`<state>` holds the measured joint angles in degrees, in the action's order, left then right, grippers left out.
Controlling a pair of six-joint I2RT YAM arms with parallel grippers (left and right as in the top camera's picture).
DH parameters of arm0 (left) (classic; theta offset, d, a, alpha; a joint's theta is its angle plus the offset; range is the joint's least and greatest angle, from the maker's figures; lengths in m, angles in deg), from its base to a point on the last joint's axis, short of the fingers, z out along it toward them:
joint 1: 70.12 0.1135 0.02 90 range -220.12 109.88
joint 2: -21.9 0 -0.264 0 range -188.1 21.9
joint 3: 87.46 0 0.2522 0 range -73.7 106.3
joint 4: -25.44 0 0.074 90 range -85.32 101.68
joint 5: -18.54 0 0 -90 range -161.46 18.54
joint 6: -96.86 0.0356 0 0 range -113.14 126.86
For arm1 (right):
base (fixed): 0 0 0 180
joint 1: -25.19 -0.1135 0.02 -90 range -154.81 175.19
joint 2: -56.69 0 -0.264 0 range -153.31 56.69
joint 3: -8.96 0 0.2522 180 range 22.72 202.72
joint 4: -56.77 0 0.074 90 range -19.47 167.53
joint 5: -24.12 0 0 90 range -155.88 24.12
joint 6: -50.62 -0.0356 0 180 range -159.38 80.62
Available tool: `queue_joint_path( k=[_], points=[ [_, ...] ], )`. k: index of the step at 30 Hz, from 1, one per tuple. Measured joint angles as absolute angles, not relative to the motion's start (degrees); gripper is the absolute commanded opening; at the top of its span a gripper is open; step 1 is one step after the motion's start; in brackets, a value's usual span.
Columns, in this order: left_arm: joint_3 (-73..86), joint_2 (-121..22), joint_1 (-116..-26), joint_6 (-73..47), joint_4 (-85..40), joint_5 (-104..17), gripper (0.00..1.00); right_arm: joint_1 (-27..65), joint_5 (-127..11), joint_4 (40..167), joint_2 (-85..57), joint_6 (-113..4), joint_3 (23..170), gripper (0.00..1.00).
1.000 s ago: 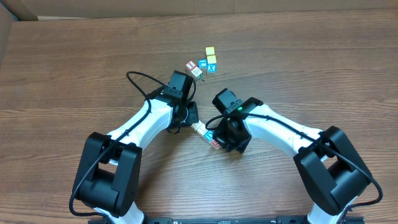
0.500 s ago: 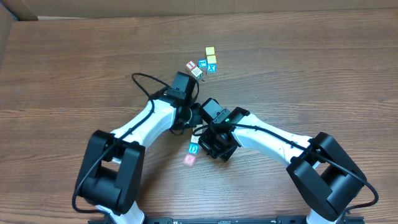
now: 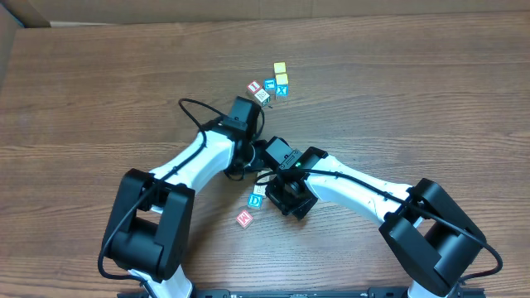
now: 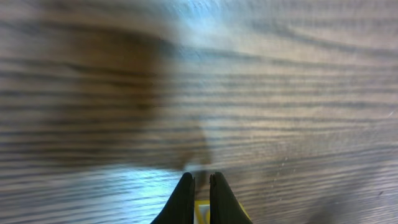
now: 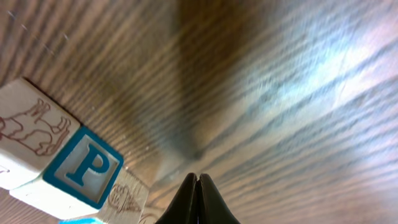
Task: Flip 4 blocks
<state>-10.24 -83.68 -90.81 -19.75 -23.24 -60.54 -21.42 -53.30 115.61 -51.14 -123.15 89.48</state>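
Observation:
Two blocks lie low in the overhead view: a blue-faced block (image 3: 257,199) and a red-faced block (image 3: 244,218), a little apart. A cream sliver (image 3: 263,189) touches the blue one. In the right wrist view a cream block (image 5: 31,134) with a horse drawing sits against a blue "P" block (image 5: 82,165), left of my shut right gripper (image 5: 198,177). My left gripper (image 4: 199,177) is shut over bare wood, with an unclear yellow patch (image 4: 200,213) behind its fingers. Both grippers meet at mid-table, the left gripper (image 3: 257,157) just above the right gripper (image 3: 278,192).
A cluster of blocks sits farther back: red (image 3: 254,86), cream (image 3: 262,96), blue (image 3: 270,85), two yellow (image 3: 280,69) and a blue "X" (image 3: 281,89). A black cable (image 3: 195,112) loops off the left arm. Wooden table (image 3: 431,99) all round.
The right arm swung left and toward the front edge, pushing the blocks with it. The blue and red blocks slid down-left, and the red one ended apart. The left arm barely moved.

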Motion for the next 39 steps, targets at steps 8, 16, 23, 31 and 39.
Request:
queue_joint_path(
  k=[8, 16, 23, 31, 39],
  points=[
    [0.8, -83.7, -84.8, -18.6, -32.1, -60.5, 0.04, -19.9, -55.6, 117.8, -51.1, -104.4, 93.0, 0.04],
    [8.2, -83.7, -78.2, -16.9, -41.1, -60.1, 0.04, -20.9, -55.6, 122.3, -51.1, -87.1, 104.3, 0.04],
    [8.2, -83.7, -73.0, -16.5, -45.3, -60.1, 0.04, -27.9, -61.0, 116.0, -51.1, -81.6, 105.9, 0.04],
    [5.3, -83.7, -72.6, -16.5, -45.3, -60.1, 0.04, -34.5, -68.9, 109.1, -52.7, -76.9, 105.9, 0.04],
    [1.6, -83.7, -72.6, -16.5, -45.3, -60.1, 0.04, -36.4, -72.8, 109.5, -57.4, -74.5, 105.9, 0.04]
  ],
)
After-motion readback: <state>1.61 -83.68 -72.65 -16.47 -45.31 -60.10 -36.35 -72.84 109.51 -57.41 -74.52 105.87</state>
